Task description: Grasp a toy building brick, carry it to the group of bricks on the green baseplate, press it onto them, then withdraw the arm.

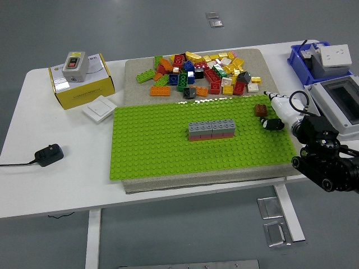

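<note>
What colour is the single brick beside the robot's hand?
Brown, clearest in the head view.

1 green baseplate (157, 151), 1 brown brick (260, 110), 1 grey-topped brick group (211, 130), perhaps 40 loose bricks (199, 73).

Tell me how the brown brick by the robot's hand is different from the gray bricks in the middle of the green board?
The brown brick sits alone near the green board's right edge, close to the right hand; the gray bricks stand mid-board. The brown brick is a single small piece; the gray bricks form a long row. The gray bricks are stacked on a reddish layer; whether the brown brick is pressed down is unclear. Both rest on the green board.
</note>
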Tool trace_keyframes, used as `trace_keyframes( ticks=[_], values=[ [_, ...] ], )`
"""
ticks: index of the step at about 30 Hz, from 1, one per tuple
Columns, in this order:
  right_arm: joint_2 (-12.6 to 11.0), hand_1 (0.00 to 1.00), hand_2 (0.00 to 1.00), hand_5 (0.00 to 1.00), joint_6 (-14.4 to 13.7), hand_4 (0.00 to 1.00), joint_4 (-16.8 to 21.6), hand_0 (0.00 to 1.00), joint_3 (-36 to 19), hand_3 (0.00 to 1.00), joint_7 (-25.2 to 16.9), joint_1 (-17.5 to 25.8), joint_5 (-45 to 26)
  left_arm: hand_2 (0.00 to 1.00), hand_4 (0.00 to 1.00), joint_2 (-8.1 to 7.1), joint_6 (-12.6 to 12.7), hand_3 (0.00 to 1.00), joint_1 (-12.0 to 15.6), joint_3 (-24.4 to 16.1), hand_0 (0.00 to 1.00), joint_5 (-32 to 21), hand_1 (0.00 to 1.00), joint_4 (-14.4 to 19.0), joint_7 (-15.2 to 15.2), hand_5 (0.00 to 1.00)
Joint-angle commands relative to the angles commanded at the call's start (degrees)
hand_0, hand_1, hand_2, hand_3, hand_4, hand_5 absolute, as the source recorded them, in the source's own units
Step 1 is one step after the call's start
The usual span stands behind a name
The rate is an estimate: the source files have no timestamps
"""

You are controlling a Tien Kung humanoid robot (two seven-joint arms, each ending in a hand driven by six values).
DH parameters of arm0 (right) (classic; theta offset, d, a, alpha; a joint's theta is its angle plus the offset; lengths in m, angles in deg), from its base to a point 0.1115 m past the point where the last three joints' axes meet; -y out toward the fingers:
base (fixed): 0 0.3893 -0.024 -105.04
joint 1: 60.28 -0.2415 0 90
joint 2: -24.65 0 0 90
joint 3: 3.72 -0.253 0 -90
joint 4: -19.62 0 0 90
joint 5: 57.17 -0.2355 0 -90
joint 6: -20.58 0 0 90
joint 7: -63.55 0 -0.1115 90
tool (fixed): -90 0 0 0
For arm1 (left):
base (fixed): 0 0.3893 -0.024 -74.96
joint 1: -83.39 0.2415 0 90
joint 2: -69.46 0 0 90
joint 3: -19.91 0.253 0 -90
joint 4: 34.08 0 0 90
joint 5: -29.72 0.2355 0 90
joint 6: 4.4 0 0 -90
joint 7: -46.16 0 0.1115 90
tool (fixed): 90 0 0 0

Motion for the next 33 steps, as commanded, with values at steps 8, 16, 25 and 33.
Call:
trace_keyframes(
  ticks=[8,16,25,33],
  values=[
    [0.32,0.964,0.998,0.372,-0.52,0.557,-0.21,0.881,0.55,0.971,-0.89,-0.35,-2.04,0.572,0.195,-0.12,-0.03,0.601,-0.08,0.09,0.663,-0.15,0.662,0.00,-0.13,0.659],
    [0.23,0.961,0.998,0.371,-0.77,0.554,-0.22,0.881,0.78,0.969,-1.15,-0.39,-2.98,0.573,0.196,-0.30,-0.02,0.601,-0.06,0.11,0.663,-0.31,0.662,0.00,-0.24,0.660],
    [0.05,0.959,0.998,0.367,-1.07,0.546,0.06,0.879,1.16,0.972,-1.38,-0.09,-3.74,0.573,0.195,-0.30,-0.16,0.601,-0.02,0.19,0.663,-0.38,0.662,0.00,-0.29,0.659],
    [-0.02,0.955,0.998,0.364,-1.23,0.537,-0.52,0.877,1.13,0.892,-1.82,0.40,-4.88,0.571,0.195,-0.45,-0.17,0.600,0.17,0.12,0.662,-0.45,0.662,0.00,-0.18,0.658]
  ],
)
